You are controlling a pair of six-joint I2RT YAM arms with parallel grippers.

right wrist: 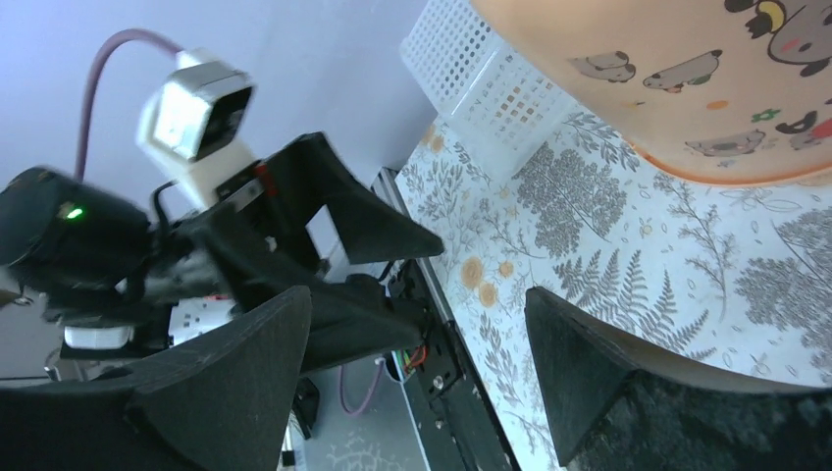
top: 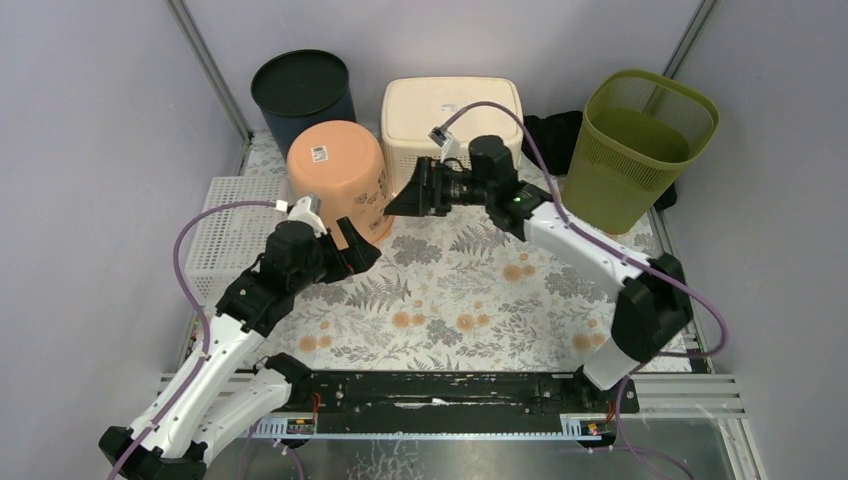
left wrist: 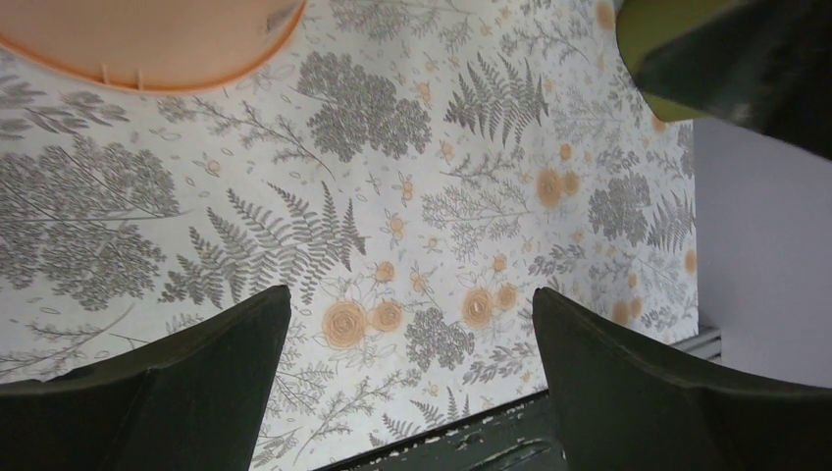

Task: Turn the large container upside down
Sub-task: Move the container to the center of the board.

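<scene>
left gripper (top: 358,246), right gripper (top: 398,198) wide open, empty, bucket (top: 335,175) just ahead, cropped in wrist views, cartoon print (right wrist: 628,69) only from right wrist

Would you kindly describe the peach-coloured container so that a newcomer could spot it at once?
On the floral tablecloth, look to the far left corner. The peach container stands there, in front of the dark blue bin and left of the cream tub. It alone is peach, bottom up, with a small white sticker on top.
</scene>
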